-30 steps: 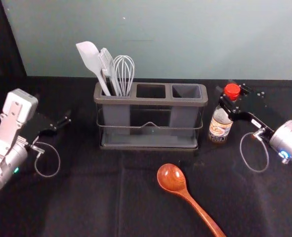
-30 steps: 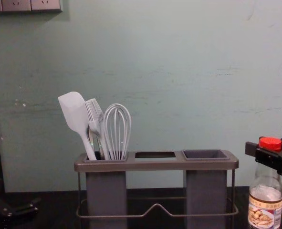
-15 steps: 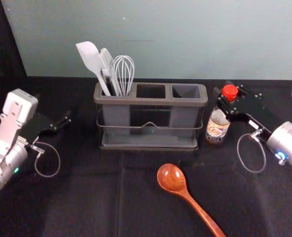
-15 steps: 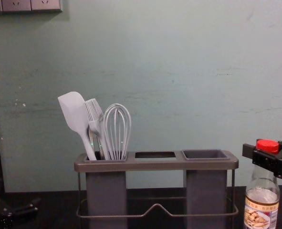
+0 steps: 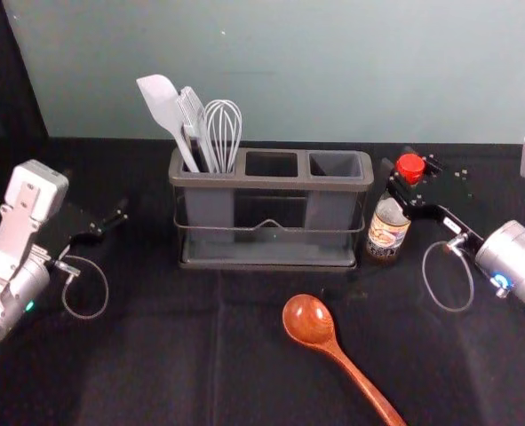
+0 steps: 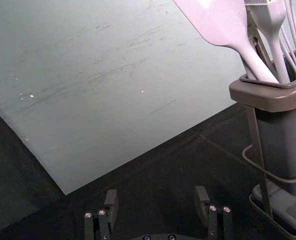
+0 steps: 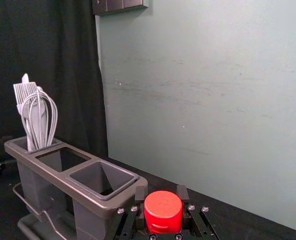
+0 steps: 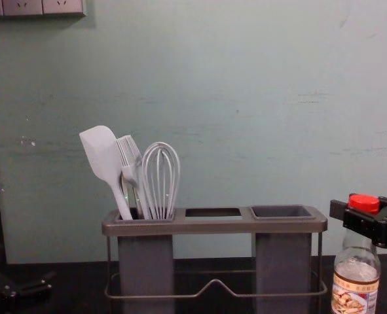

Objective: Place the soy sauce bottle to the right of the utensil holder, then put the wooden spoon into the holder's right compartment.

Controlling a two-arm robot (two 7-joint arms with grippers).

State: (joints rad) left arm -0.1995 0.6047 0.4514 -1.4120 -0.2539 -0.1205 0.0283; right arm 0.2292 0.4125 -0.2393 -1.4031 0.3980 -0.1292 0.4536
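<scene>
Head cam's up high, looking forward and down at the utensil holder (image 5: 271,183); chest cam's lower, basically side-on. Both wrist cams sit off opposite ends, angled at the wall (image 5: 351,71). All four catch the holder.

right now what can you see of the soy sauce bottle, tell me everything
The soy sauce bottle looks like clear glass, with a red cap and a picture label with a brown-orange band on top. It is roughly upright, just right of the utensil holder, with a gap between. The right tool grips it at the cap; whether its base touches the table is unclear.
</scene>
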